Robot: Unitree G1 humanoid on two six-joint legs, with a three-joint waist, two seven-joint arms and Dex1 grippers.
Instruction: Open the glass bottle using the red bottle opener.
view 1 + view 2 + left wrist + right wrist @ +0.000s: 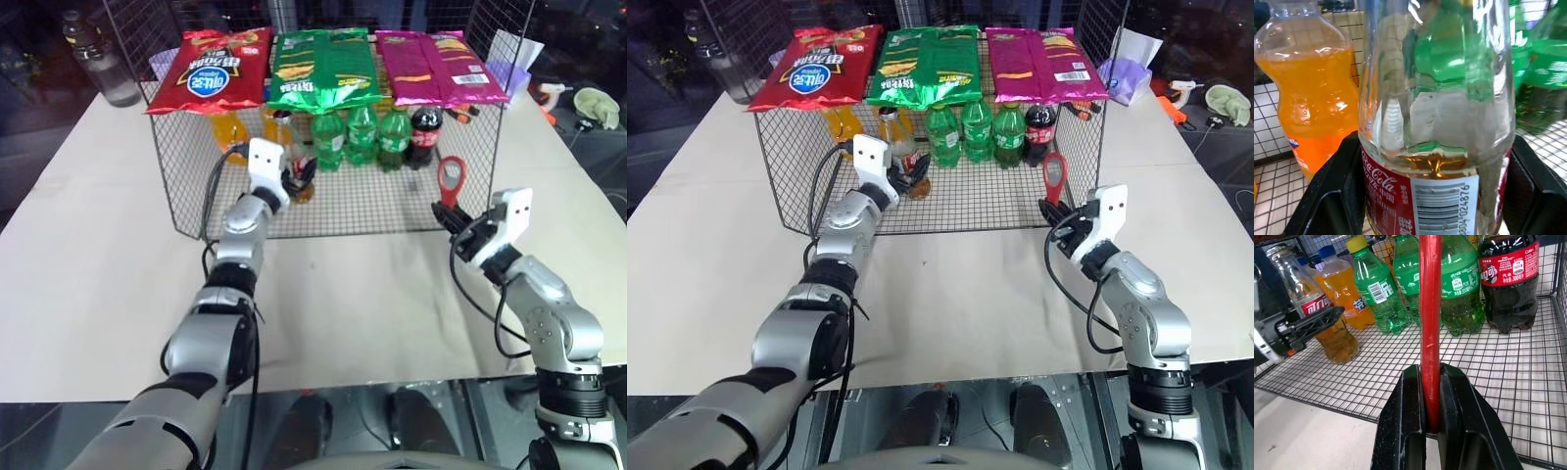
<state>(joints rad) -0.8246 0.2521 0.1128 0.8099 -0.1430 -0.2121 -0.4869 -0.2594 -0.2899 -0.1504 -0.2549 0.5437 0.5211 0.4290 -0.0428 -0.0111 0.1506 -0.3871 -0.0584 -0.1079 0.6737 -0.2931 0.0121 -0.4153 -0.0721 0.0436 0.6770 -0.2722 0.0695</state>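
From the head camera you saw the glass bottle (299,171) standing upright on the wire shelf (382,206), neck pointing straight up, near the shelf's front left part. Your left gripper (297,176) reached in level to the bottle, one black finger on each side of its lower body; you could not tell here whether the fingers pressed the glass. Behind it stood orange soda bottles (229,130), green bottles (361,134) and a dark cola bottle (425,132), with three snack bags (323,67) lying on top of the cage. Your right gripper (448,217) hung in front of the shelf's right part, well apart from the bottle, holding the red opener (451,182) upright, its long axis vertical and the head with the oval hole on top.

In the left wrist view you had the bottle between your black fingers (1334,196), upright, the amber liquid level just above the red label. Both fingers sat close against the label's sides; they were clamped on the bottle.

In the right wrist view your fingers (1405,431) were closed tight on the opener's handle, and the red strip stood straight up from the fingertips. Beyond it you saw the bottle (1327,328) standing between the left gripper's fingers.
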